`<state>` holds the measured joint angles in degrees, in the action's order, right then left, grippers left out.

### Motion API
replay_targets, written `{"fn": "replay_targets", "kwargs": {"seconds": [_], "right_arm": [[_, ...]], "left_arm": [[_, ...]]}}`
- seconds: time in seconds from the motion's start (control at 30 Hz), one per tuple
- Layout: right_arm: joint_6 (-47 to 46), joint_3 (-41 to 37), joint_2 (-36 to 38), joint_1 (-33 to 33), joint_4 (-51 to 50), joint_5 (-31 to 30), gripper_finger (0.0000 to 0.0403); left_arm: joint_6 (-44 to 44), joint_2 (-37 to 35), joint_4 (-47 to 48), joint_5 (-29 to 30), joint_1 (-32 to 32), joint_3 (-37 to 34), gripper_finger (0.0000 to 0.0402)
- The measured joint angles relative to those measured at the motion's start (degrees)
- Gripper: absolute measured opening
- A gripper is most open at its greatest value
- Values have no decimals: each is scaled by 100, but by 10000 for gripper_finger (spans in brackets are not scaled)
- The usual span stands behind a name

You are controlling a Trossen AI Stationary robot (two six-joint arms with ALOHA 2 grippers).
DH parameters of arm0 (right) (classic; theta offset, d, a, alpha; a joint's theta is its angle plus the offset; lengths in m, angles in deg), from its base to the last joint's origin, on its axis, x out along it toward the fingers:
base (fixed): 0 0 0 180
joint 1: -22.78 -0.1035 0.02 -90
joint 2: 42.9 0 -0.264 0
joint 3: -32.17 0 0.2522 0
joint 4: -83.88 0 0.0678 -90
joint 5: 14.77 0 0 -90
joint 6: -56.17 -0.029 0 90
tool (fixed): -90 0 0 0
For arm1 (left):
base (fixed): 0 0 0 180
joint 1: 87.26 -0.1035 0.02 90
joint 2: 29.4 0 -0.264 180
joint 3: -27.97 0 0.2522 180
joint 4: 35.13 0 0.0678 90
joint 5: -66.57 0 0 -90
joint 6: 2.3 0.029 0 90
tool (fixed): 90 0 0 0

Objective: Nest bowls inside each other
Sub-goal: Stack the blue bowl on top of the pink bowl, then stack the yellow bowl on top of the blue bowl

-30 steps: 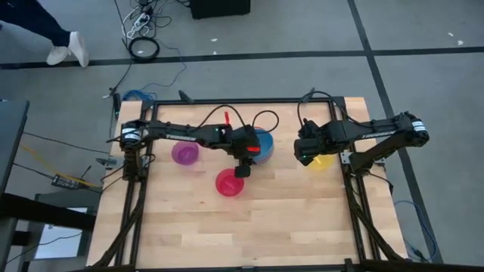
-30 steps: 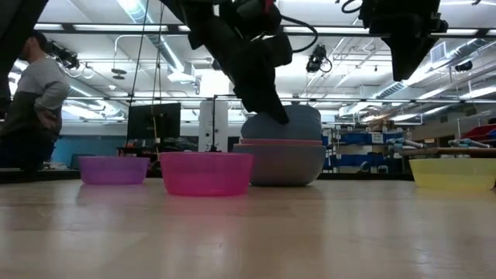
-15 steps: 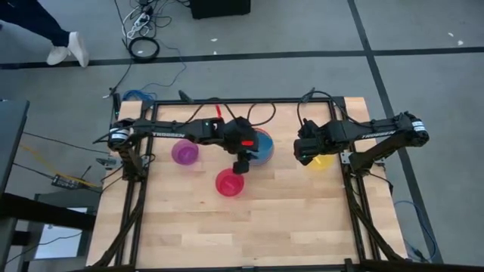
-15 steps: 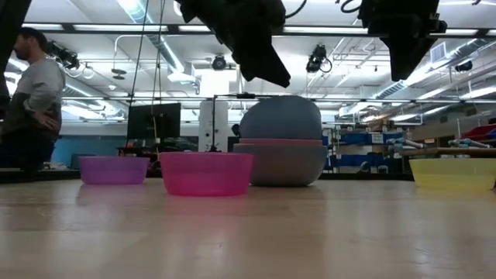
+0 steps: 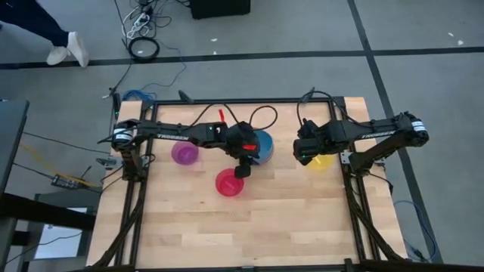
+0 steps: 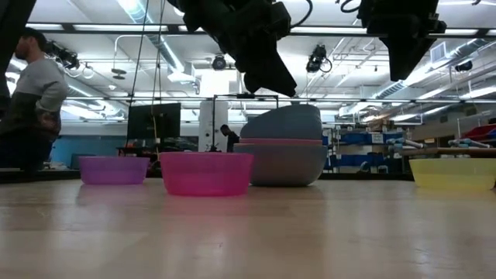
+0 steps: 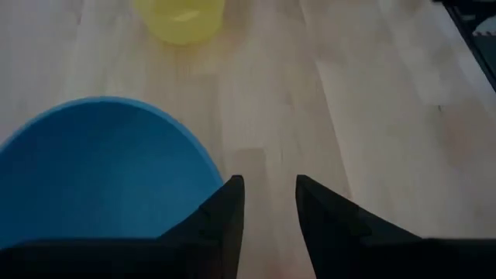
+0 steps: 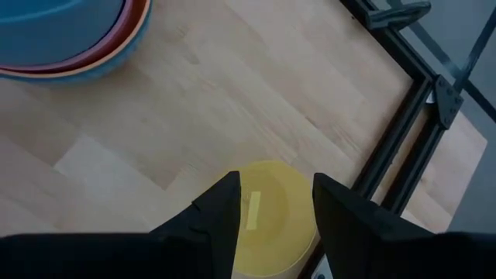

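A stack of nested bowls (image 5: 262,145) stands mid-table, a blue one (image 7: 93,178) on top, sitting tilted in the low view (image 6: 283,122), with red and orange rims below it (image 8: 116,46). A pink bowl (image 5: 230,183) and a purple bowl (image 5: 184,153) rest on their bases nearby. My left gripper (image 7: 268,203) hangs open just above and beside the blue bowl, with nothing between its fingers. My right gripper (image 8: 275,205) hovers open over the yellow bowl (image 8: 273,190) at the table's right.
Bare wooden tabletop (image 5: 249,227) fills the near half. A black frame (image 5: 355,204) runs along the table's edges. A person (image 6: 35,101) stands in the room beyond the table, and cables (image 5: 144,47) lie on the floor.
My left gripper has risen from the blue bowl's side and now hangs clear above it, still open. The top blue bowl, which stood up like a dome on the stack, has tipped and now sits lower on one side.
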<state>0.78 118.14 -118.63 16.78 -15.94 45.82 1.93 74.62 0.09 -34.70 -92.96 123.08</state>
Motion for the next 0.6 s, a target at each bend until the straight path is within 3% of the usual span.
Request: {"fn": "replay_targets", "kwargs": {"seconds": [0.37,0.6], "right_arm": [[2,0,0,0,26,-13,148],[-212,0,-2,0,-280,-35,148]], "left_arm": [[-52,419,8,4,-4,-7,127],[-142,-239,987,19,26,323,127]]}}
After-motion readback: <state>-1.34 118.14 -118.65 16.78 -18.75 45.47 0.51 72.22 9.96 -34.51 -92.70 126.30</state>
